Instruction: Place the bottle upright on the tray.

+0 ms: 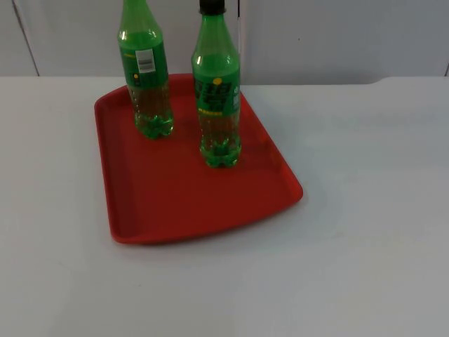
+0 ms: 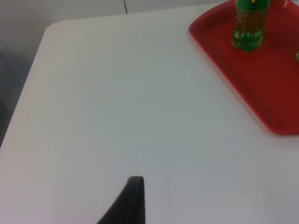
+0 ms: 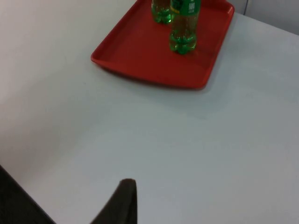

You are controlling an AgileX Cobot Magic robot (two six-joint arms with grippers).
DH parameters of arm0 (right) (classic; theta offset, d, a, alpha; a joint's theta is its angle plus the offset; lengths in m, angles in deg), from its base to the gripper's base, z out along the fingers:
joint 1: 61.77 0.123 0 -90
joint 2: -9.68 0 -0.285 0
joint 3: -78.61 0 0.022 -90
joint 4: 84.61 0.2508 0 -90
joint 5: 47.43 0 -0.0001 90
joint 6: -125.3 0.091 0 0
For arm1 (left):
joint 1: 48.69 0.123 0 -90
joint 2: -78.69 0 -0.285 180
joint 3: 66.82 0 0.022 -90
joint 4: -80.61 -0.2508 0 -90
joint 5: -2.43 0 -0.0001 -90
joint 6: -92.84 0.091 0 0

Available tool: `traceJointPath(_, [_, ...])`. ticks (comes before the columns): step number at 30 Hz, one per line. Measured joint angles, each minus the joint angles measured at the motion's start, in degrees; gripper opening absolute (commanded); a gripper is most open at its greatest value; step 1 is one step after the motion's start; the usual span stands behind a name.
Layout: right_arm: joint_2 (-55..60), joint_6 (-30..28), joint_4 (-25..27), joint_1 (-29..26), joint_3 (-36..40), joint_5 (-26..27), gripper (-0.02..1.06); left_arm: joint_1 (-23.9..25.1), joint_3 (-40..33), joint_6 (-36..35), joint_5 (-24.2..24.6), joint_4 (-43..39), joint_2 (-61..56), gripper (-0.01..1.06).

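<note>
Black, tapered fingertip [image 2: 132, 200]

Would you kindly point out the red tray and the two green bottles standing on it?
Red tray [image 1: 203, 210]: top view, bare floor near its front rim.
Black-capped green bottle [image 1: 217, 91]: top view, on its label.
Barcode-labelled green bottle [image 1: 146, 70]: top view, on its label.

Red tray [image 1: 196, 203]: smooth, glossy plastic, faint sheen along the raised rim. 2 green bottles, one [image 1: 145, 70] with a white barcode patch, the other [image 1: 217, 95] black-capped: clear tinted plastic, shiny, with printed wrap labels and ribbed lower bodies. White table top [image 1: 365, 210]: smooth, matt. Black fingertip [image 2: 128, 203]: dull, matt.
</note>
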Motion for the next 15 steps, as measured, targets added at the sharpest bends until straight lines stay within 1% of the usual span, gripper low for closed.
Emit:
traceJointPath(12, [0.0,0.11,0.0,0.0,0.0,0.0,1.05,0.0,0.0,0.15,0.0,0.0,0.0,1.05])
traceJointPath(15, [0.0,0.11,0.1,-1.99,0.0,0.0,1.05,0.0,0.0,0.15,0.0,0.0,0.0,1.05])
